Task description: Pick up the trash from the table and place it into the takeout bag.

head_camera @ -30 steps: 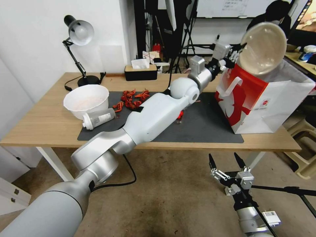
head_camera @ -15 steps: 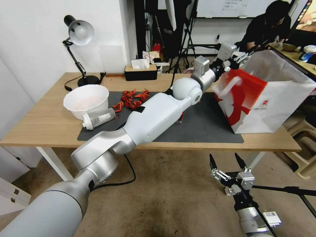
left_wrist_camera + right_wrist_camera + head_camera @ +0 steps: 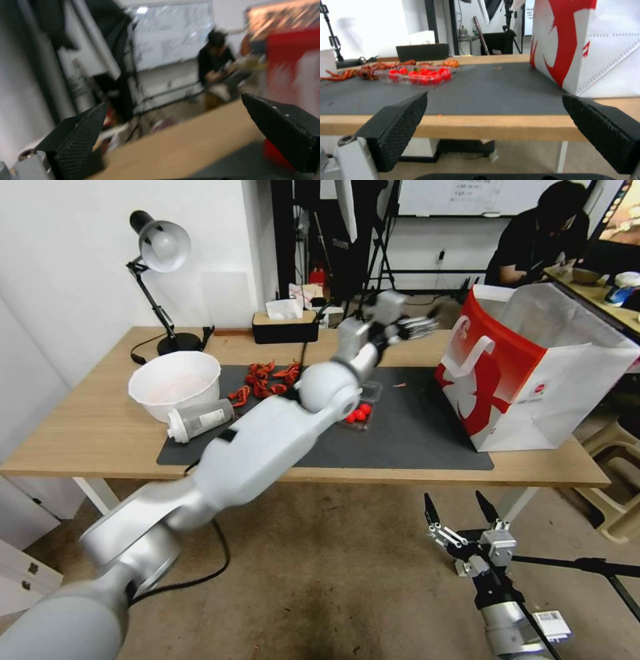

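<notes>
Head view: the left gripper (image 3: 419,324) is hanging above the tabletop's (image 3: 100,427) far edge, fingers apart and holding nothing, just left of the takeout bag (image 3: 533,373), which is standing upright at the right end of the dark mat (image 3: 413,437). A translucent bottle (image 3: 199,419) is lying at the mat's left edge against a white bowl (image 3: 175,380); red scraps (image 3: 267,379) and a clear tray of red pieces (image 3: 360,410) are sitting mid-mat. The right gripper (image 3: 460,513) is waiting below the near edge, fingers apart.

Left wrist view: both fingertips (image 3: 83,132) are standing wide, nothing between them.

Right wrist view: open fingertips (image 3: 400,117) are framing the mat and bag.
</notes>
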Robot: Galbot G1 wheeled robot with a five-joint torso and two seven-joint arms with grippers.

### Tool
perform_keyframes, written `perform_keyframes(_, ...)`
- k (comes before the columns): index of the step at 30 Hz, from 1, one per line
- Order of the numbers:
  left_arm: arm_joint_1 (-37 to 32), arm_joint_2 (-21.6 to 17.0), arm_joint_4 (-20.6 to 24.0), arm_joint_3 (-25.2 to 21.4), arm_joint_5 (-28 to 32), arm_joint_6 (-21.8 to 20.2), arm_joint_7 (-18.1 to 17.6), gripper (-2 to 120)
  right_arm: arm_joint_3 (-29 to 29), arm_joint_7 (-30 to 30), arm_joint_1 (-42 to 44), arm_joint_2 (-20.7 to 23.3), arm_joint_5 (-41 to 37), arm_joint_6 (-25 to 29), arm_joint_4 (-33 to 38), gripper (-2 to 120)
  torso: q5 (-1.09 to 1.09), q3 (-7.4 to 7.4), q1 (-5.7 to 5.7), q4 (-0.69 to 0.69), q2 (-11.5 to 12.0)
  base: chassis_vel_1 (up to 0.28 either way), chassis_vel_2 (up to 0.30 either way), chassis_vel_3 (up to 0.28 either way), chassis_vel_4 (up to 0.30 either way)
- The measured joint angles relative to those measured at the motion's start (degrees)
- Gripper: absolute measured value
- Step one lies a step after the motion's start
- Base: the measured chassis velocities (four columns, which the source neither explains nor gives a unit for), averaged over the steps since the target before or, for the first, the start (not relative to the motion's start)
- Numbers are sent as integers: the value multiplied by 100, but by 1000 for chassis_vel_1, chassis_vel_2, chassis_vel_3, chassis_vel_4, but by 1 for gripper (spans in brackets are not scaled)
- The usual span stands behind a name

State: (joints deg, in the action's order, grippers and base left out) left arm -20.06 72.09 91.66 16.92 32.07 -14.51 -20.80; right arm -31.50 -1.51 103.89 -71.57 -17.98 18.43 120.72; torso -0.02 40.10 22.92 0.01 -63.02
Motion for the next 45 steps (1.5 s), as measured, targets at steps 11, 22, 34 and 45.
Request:
perform_keyframes(11, -1502, -835, 1086, -989, -288, -419, -267, 100, -31, -36, -87, 66, -43, -115, 19, 100, 1, 0, 0, -1, 0, 0, 0, 0, 0)
perform_keyframes(22, -3790, -1142, 2380, -2453, -857, -510, -83, 100, 62, -49, -127, 131, 18, -154, -9, 100, 3, 0, -1, -1, 0, 0, 0, 0, 0)
perform_keyframes(34, -5589, -853, 3067, -3569, -1164, -252, 83, 100, 72, -46, -168, 209, -27, -154, -33, 100, 3, 0, -1, -1, 0, 0, 0, 0, 0)
perform_keyframes(45, -6513, -662, 3321, -4253, -1232, 177, 371, 100, 98, -43, -248, 239, -76, -155, -70, 100, 3, 0, -1, 0, 0, 0, 0, 0, 0)
